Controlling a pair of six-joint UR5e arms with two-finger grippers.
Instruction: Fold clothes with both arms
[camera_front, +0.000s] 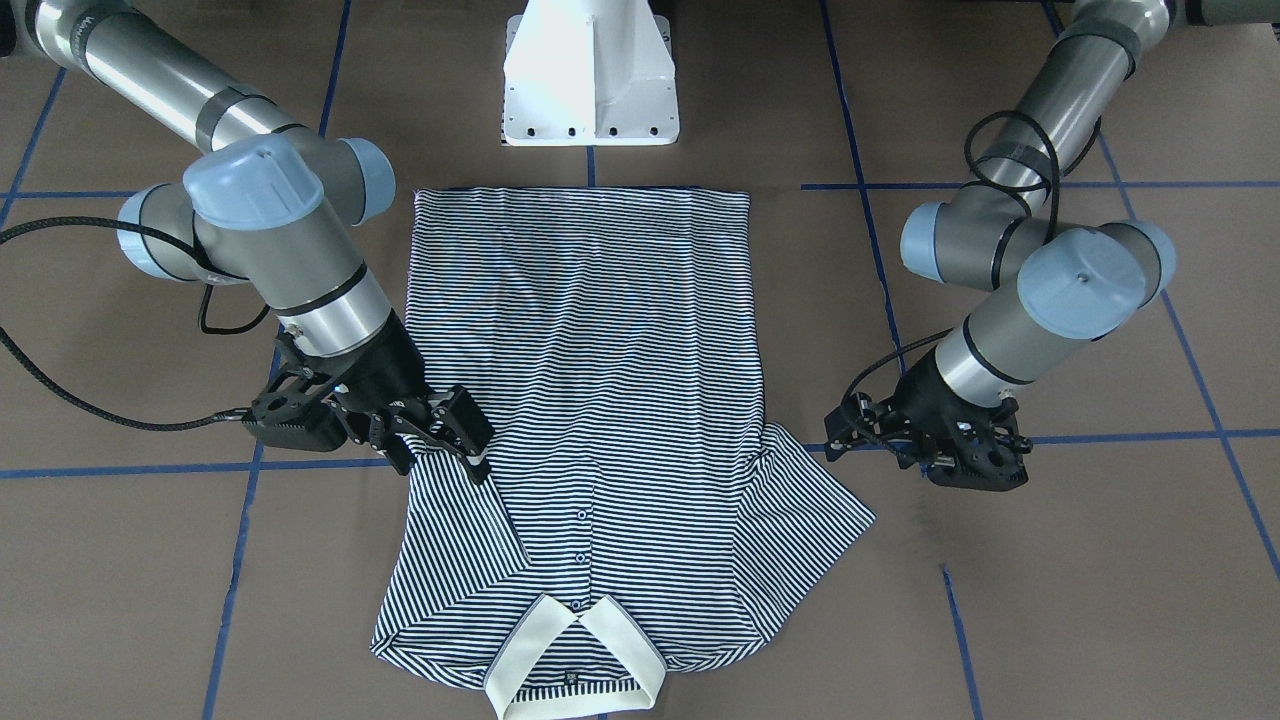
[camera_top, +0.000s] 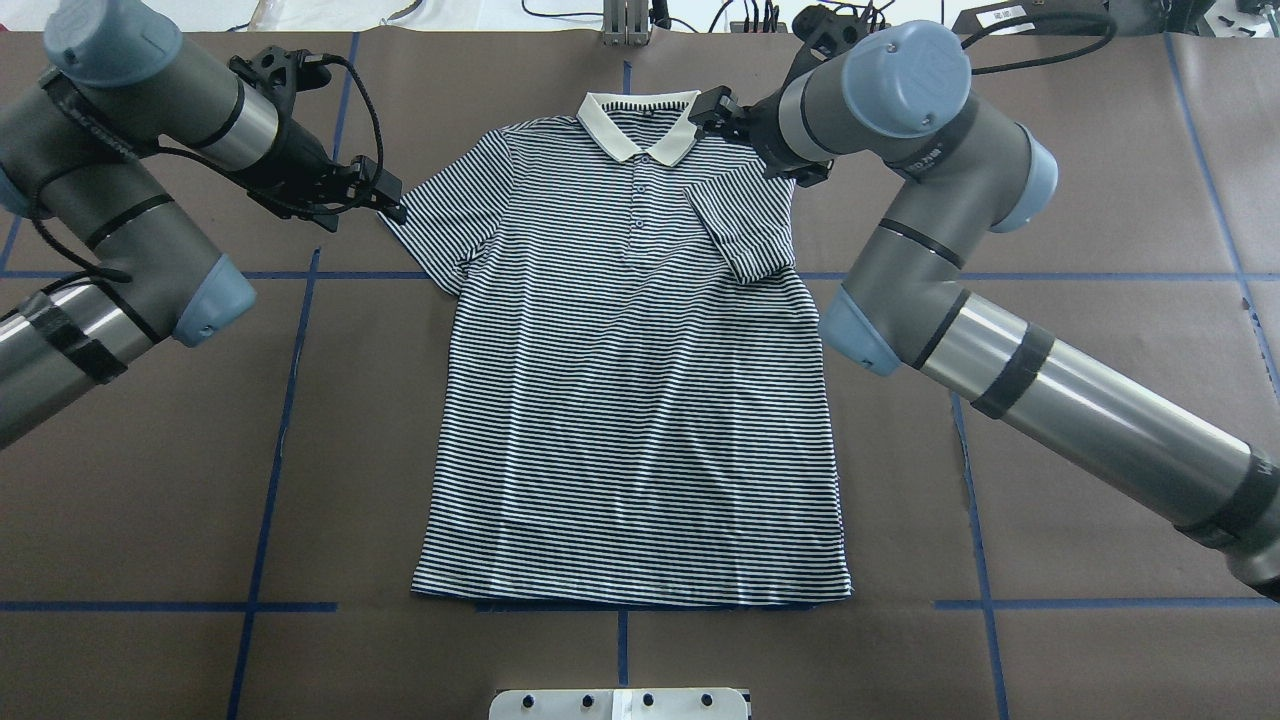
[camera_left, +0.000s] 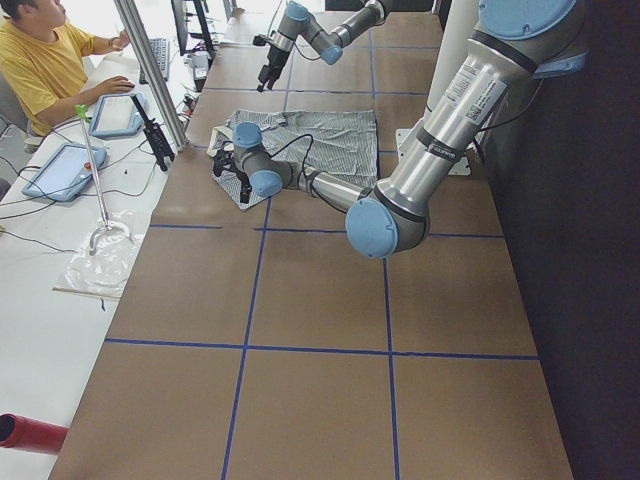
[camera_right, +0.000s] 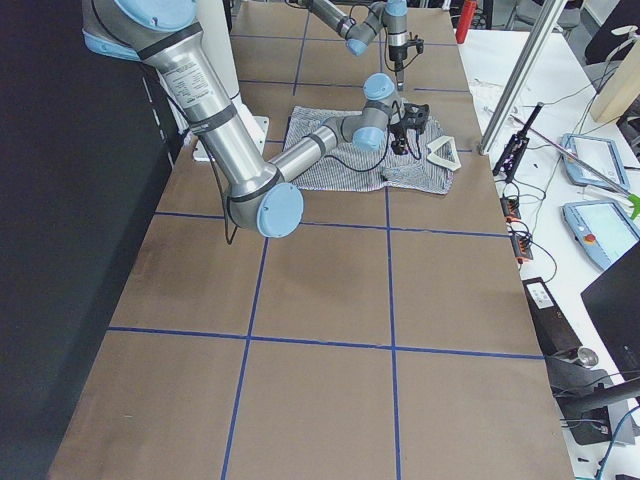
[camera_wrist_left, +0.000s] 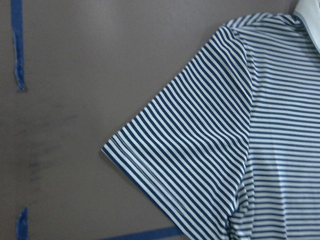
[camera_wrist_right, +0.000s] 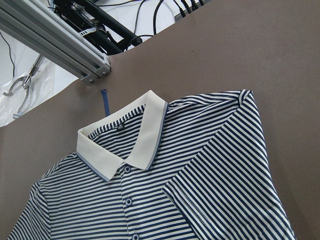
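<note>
The striped polo shirt lies flat, face up, on the brown table, cream collar at the far side from the robot. One sleeve is folded in over the chest; the other sleeve lies spread out flat. My right gripper hovers by the shoulder next to the collar, over the folded sleeve, and looks open and empty. My left gripper sits just off the outer edge of the spread sleeve, looks open, and holds nothing. Neither wrist view shows any fingers.
The white pedestal base stands at the shirt's hem end. Blue tape lines cross the brown table. An aluminium frame post rises past the collar end. An operator sits at a side desk with tablets.
</note>
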